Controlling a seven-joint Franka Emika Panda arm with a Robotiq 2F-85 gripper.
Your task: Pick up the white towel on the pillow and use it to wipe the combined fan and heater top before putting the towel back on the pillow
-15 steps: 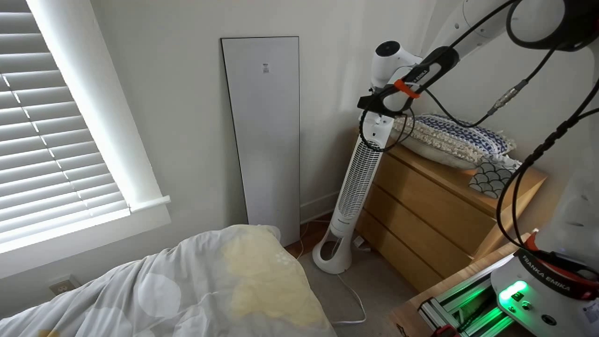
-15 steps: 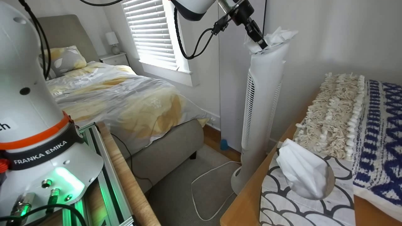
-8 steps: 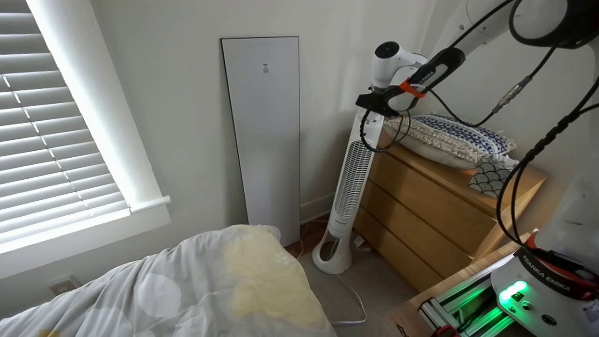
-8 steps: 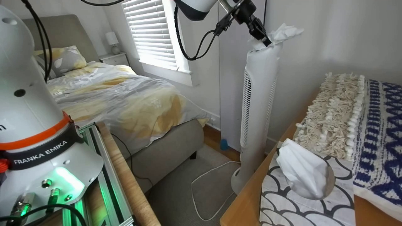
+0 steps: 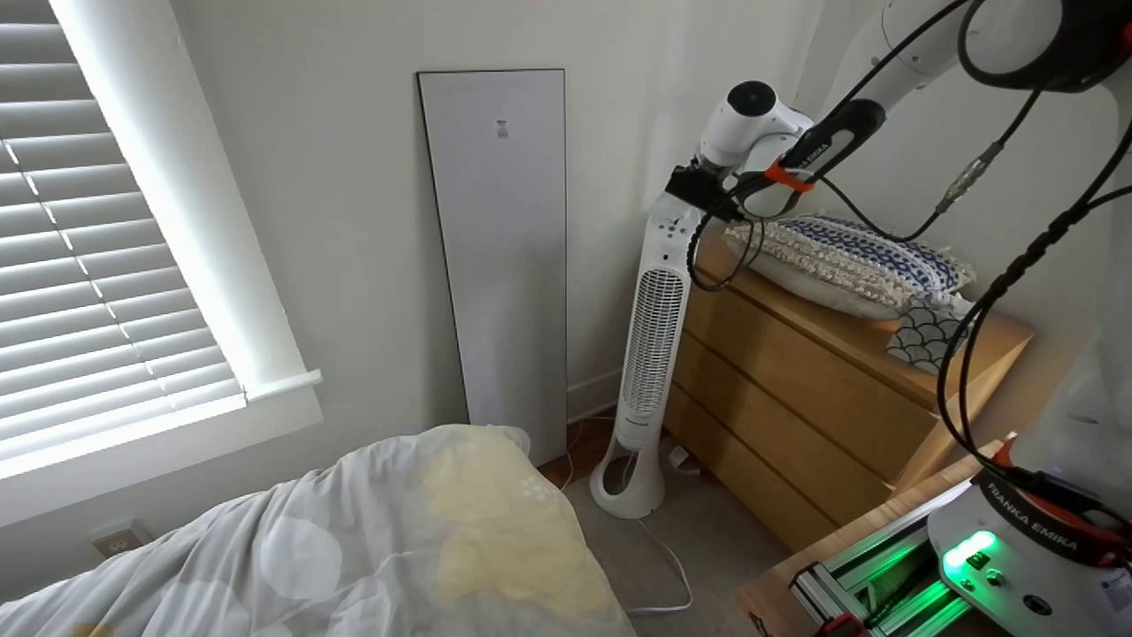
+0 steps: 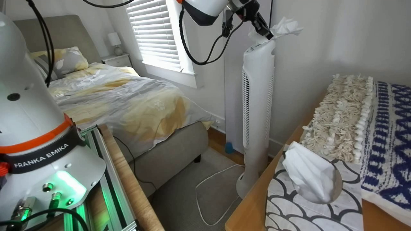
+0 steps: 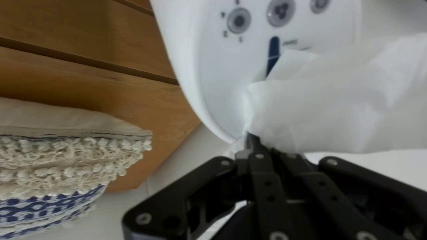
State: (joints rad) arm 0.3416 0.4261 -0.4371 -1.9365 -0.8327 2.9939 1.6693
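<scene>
The white towel (image 6: pixel 287 27) is a thin crumpled cloth at the top of the tall white tower fan and heater (image 6: pixel 257 96). My gripper (image 6: pixel 270 36) is shut on the towel, fingers pointing down at the fan top's edge. In the wrist view, the closed fingertips (image 7: pixel 255 141) pinch the towel (image 7: pixel 333 106), which spreads over part of the fan top (image 7: pixel 223 80) with its buttons. In an exterior view the fan (image 5: pixel 654 336) leans slightly, and the wrist hides the fingers. The fringed blue and white pillow (image 6: pixel 346 122) lies on the dresser; no towel shows on it.
The wooden dresser (image 5: pixel 778 398) stands beside the fan. A scallop-patterned box (image 6: pixel 289 205) with a white tissue (image 6: pixel 311 173) sits on it near the pillow. A grey panel (image 5: pixel 504 265) leans on the wall. The bed (image 6: pixel 144 109) and a floor cord (image 6: pixel 199 192) are nearby.
The fan leaned more toward the dresser before; its top has swung back and it stands more upright. My gripper has risen slightly, still holding the towel, and the wrist has tilted.
</scene>
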